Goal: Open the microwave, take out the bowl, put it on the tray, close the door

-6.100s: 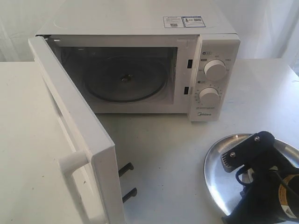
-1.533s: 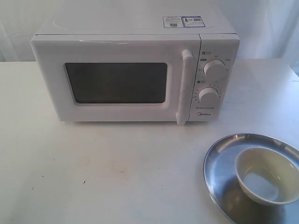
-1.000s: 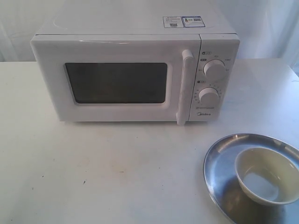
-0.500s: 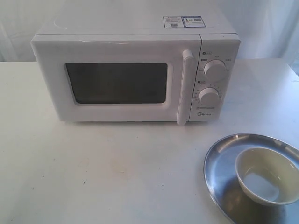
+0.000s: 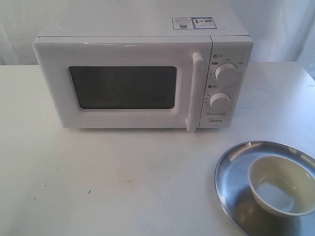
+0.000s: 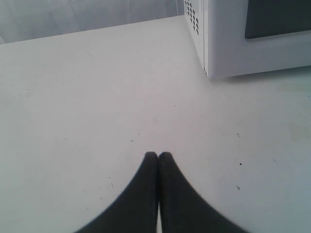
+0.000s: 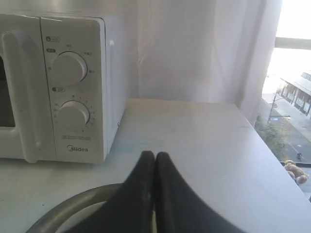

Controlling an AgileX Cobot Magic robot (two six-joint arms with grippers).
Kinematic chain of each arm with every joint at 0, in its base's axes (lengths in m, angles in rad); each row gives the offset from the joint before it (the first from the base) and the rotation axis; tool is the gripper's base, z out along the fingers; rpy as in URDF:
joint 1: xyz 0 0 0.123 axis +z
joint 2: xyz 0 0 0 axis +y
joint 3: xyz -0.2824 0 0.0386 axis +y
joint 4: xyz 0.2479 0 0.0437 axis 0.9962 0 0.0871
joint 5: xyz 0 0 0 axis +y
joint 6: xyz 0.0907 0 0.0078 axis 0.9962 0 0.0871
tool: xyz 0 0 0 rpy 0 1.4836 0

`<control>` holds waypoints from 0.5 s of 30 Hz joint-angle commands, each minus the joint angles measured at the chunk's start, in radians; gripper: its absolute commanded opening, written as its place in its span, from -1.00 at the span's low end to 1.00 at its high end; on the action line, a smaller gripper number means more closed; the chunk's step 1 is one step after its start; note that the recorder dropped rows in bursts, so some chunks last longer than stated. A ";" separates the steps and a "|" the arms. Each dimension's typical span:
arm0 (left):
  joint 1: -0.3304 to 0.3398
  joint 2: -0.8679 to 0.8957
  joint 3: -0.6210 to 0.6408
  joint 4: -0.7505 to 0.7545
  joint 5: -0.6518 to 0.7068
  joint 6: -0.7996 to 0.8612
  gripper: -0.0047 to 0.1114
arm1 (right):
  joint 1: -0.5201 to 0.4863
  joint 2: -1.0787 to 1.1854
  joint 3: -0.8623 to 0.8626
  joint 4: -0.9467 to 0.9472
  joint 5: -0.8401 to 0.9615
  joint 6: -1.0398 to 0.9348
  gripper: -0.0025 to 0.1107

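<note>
The bowl (image 5: 280, 189) sits in the tray (image 5: 231, 162), whose rim lies just below my right gripper (image 7: 154, 154). The door (image 5: 123, 54) is shut, ahead of my left gripper (image 6: 158, 155). Both are pinched together and empty, so I think the job is done.

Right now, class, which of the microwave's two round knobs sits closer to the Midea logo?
The lower knob, just above the Midea logo. The upper knob sits higher, with the lower one between it and the logo.
</note>
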 commanded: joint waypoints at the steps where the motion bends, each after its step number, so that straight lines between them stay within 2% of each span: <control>1: -0.001 -0.002 -0.001 -0.004 -0.002 -0.006 -0.92 | -0.003 -0.006 0.004 0.105 -0.036 -0.080 -0.96; 8: -0.001 -0.002 -0.001 -0.004 -0.002 -0.006 -0.92 | -0.003 -0.006 0.004 0.106 -0.059 -0.070 -0.96; 10: -0.001 -0.002 -0.001 -0.004 -0.002 -0.006 -0.92 | -0.003 -0.006 0.004 0.208 -0.061 -0.186 -0.96; 12: -0.001 -0.002 -0.001 -0.004 -0.002 -0.006 -0.92 | -0.015 -0.006 0.004 0.396 -0.094 -0.403 -0.96; 13: -0.001 -0.002 -0.001 -0.004 -0.002 -0.006 -0.92 | -0.041 -0.006 0.004 0.549 -0.126 -0.521 -0.96; 15: -0.001 -0.002 -0.001 -0.004 -0.002 -0.006 -0.92 | -0.075 -0.006 0.004 0.627 -0.147 -0.570 -0.96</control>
